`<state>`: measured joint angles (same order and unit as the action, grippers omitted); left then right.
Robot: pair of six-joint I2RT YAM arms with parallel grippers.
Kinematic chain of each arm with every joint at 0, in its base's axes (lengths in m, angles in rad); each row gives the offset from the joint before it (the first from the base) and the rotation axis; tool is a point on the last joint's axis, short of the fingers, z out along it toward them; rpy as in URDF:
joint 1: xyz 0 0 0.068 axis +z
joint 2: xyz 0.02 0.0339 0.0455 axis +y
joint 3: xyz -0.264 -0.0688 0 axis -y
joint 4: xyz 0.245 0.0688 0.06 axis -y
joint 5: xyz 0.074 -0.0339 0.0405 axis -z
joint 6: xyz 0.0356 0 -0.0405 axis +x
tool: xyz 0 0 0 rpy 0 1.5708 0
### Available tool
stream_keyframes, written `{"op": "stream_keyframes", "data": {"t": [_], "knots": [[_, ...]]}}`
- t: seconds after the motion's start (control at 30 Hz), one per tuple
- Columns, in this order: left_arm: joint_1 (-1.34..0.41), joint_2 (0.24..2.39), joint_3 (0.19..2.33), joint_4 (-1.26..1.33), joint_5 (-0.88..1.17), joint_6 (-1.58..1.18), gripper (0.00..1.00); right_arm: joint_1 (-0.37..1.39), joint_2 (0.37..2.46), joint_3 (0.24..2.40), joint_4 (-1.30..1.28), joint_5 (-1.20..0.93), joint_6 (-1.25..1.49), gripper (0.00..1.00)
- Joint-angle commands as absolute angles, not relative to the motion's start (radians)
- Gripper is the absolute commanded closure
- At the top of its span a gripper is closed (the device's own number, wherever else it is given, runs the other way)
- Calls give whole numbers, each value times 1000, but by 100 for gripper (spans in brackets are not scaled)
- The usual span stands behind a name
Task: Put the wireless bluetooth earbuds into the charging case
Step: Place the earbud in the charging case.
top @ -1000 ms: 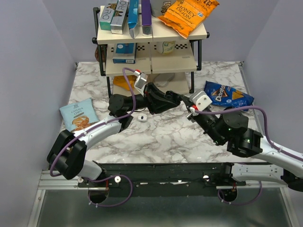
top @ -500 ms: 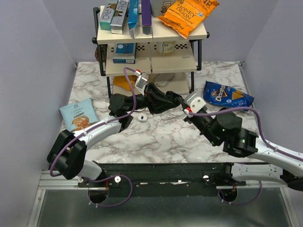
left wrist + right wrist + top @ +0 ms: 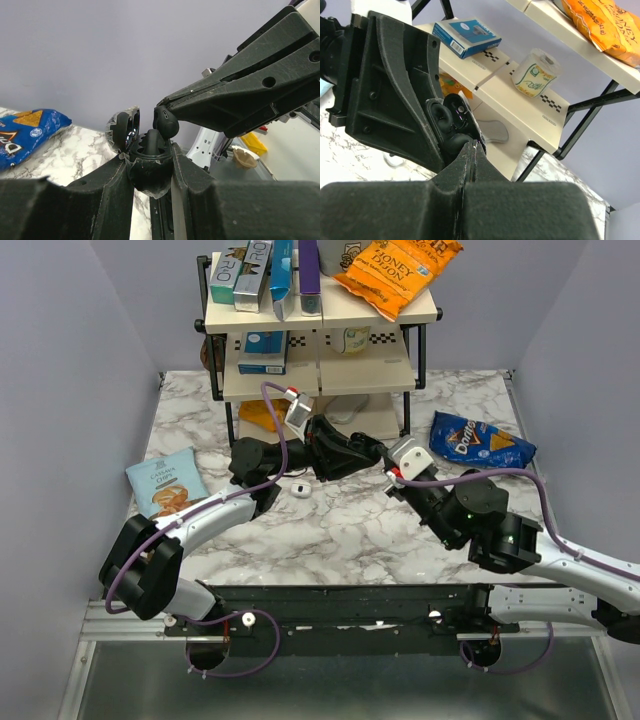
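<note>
- The small, smooth, black oval charging case (image 3: 149, 174) is clamped between the closed fingers of the left gripper (image 3: 150, 189). Its lid is hinged open.
- The case is held raised above the white marble table (image 3: 340, 525), just near of the cream shelf (image 3: 370, 375).
- A tiny glossy black earbud (image 3: 166, 123) is pinched at the tips of the right gripper (image 3: 473, 148), whose jaws are closed.
- The earbud is held at the case's open mouth, right of the lid.

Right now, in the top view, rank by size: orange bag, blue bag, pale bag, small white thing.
1. orange bag, largest, but nearer the camera.
2. blue bag and pale bag, too alike to rank.
3. small white thing, smallest.
</note>
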<state>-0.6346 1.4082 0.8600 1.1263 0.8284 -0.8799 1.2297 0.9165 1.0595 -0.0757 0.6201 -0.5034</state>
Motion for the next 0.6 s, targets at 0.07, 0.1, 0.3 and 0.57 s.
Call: {"op": "stream_keyframes", "data": {"t": [0.07, 0.1, 0.3, 0.57], "knots": [[-629, 1379, 867, 1184, 841, -882, 100, 1238, 925, 1043, -41, 664, -529, 99], [-627, 1381, 865, 1190, 839, -885, 100, 1238, 930, 1043, -40, 663, -529, 99], [-627, 1379, 853, 1218, 836, -894, 100, 1238, 945, 1048, -44, 658, -517, 99], [-627, 1373, 842, 1229, 816, -879, 100, 1238, 957, 1074, -87, 626, -497, 99]]}}
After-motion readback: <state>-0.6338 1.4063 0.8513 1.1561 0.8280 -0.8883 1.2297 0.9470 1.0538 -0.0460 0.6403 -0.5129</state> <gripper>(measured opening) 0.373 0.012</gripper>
